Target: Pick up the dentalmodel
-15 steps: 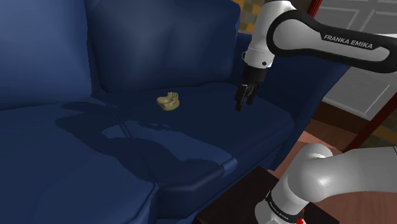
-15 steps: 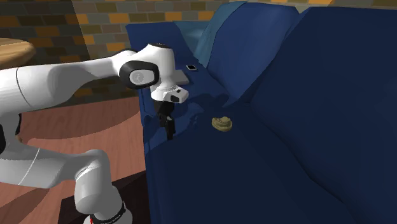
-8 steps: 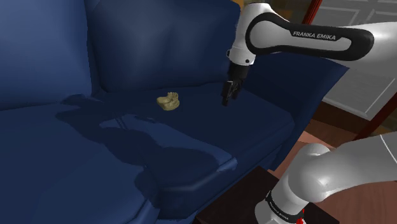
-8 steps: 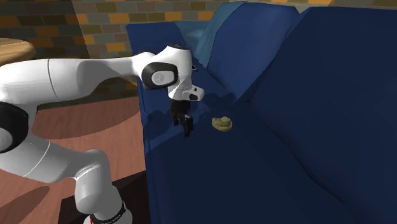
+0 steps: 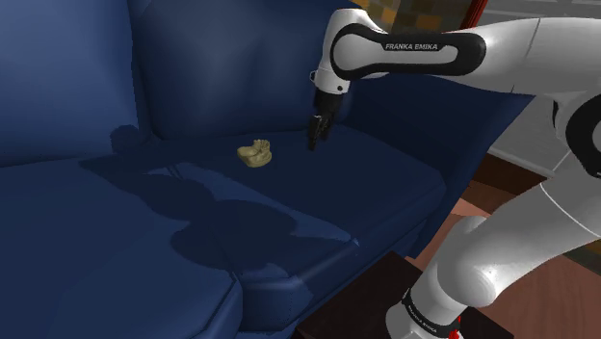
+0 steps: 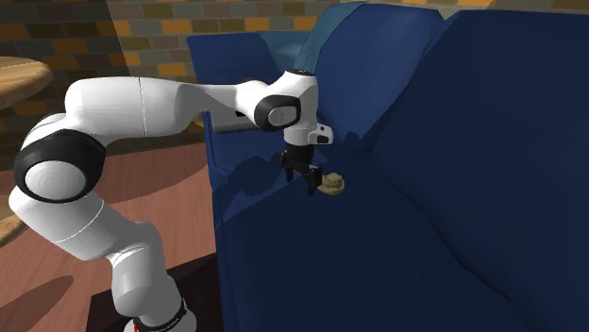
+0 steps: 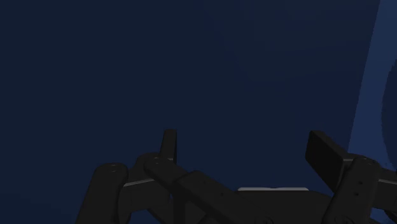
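Shoulder view first: we have the tan dental model (image 5: pixel 255 153) lying on the blue sofa's seat cushion (image 5: pixel 385 193), toward its back edge. The gripper (image 5: pixel 311 141) hangs just beside it, not touching.

Second exterior view: the gripper (image 6: pixel 310 183) is right next to the dental model (image 6: pixel 332 184), low over the cushion.

Wrist view: the fingers (image 7: pixel 320 153) stand wide apart, nothing between them.

We reckon the dental model is light, rigid, bumpy and maybe brittle, so we'd clasp it gently across its smoother outer sides.
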Controlling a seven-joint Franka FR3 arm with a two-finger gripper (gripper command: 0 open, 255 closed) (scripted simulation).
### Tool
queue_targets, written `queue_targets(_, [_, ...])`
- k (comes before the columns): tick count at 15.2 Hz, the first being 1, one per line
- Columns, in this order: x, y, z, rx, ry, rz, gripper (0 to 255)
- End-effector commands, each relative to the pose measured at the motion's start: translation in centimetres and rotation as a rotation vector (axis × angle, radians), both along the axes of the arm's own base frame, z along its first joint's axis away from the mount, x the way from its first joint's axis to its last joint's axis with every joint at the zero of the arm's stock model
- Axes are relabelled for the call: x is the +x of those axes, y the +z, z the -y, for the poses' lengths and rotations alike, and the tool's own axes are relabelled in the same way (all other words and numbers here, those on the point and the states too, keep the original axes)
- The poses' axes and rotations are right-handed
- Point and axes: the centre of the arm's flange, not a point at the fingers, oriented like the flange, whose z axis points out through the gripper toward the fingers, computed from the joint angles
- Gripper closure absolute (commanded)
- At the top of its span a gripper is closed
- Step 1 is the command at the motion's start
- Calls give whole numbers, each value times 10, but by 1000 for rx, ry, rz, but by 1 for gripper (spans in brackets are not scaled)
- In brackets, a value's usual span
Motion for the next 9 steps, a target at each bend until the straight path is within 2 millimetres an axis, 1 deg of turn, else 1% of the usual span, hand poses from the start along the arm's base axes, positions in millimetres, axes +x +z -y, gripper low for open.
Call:
queue_targets(1, [26,-5,-6,2,43,9,0])
queue_targets(9, [121,-16,-34,12,207,44,0])
